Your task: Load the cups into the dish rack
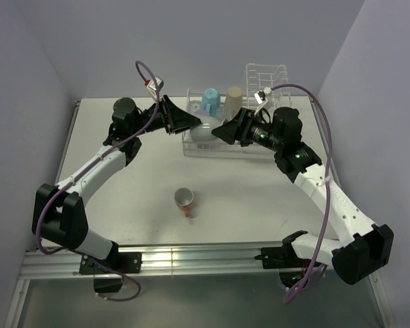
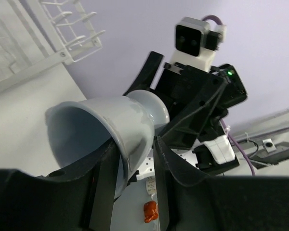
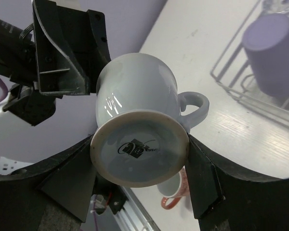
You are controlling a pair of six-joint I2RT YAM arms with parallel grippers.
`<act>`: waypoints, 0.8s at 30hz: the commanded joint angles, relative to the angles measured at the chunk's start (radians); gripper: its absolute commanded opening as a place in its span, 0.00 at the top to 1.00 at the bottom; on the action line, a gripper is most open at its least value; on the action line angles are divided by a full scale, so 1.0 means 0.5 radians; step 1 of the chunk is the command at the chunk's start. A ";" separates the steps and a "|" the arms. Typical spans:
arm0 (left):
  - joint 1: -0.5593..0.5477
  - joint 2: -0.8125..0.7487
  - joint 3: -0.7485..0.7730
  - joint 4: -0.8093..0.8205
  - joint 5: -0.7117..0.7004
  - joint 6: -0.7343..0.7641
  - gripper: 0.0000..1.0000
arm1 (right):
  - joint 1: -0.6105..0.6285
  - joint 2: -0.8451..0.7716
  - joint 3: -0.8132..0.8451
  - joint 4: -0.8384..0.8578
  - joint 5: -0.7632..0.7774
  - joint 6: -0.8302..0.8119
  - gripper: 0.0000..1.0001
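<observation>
A pale grey-blue mug (image 1: pixel 203 130) hangs on its side in the air between both grippers, just in front of the clear dish rack (image 1: pixel 266 76). My right gripper (image 3: pixel 139 159) is shut on the mug's base (image 3: pixel 139 149), handle to the right. My left gripper (image 2: pixel 135 192) straddles the mug's rim wall (image 2: pixel 111 130), one finger inside, with a gap at the outer finger, so it stands open. A light blue cup (image 1: pixel 210 101) and a tall tan cup (image 1: pixel 233 99) stand in the rack. A purple cup (image 3: pixel 269 48) sits upside down there. An orange-handled mug (image 1: pixel 184 199) stands on the table.
The rack's low section (image 1: pixel 191 147) lies directly under the held mug, and its taller divider section stands at the back right. The orange-handled mug (image 3: pixel 176 190) stands upright near the middle front of the white table (image 1: pixel 123 198). Pale lavender walls close the table in.
</observation>
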 commanded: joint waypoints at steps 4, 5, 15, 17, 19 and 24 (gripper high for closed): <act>-0.007 0.164 0.167 -0.018 -0.140 0.104 0.61 | -0.019 0.035 0.236 -0.186 0.213 -0.163 1.00; -0.011 0.191 0.179 -0.015 -0.143 0.092 0.62 | -0.019 0.044 0.248 -0.202 0.225 -0.169 1.00; -0.029 0.446 0.311 0.016 -0.195 0.049 0.64 | -0.022 0.264 0.505 -0.398 0.464 -0.270 1.00; -0.029 0.471 0.348 -0.030 -0.229 0.085 0.64 | -0.022 0.308 0.551 -0.466 0.528 -0.298 1.00; -0.029 0.501 0.403 -0.106 -0.250 0.113 0.62 | -0.022 0.360 0.604 -0.499 0.562 -0.316 1.00; -0.029 0.563 0.532 -0.285 -0.345 0.235 0.58 | -0.022 0.461 0.677 -0.536 0.642 -0.347 1.00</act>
